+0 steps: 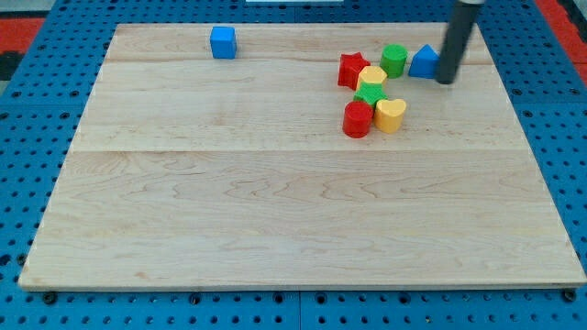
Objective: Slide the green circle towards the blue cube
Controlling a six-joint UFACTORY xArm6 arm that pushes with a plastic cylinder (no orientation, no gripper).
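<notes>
The green circle (394, 60) stands near the view's top right, part of a cluster of blocks. The blue cube (223, 42) sits alone at the view's top, left of centre, far to the left of the green circle. My tip (446, 80) is at the view's top right, just right of a blue triangular block (424, 62), which lies between the tip and the green circle. The tip touches neither the green circle nor the blue cube.
The cluster also holds a red star (351, 70), a yellow block (372, 76), a green star (371, 94), a red cylinder (357, 119) and a yellow heart (391, 115). The wooden board (275, 202) lies on a blue pegboard.
</notes>
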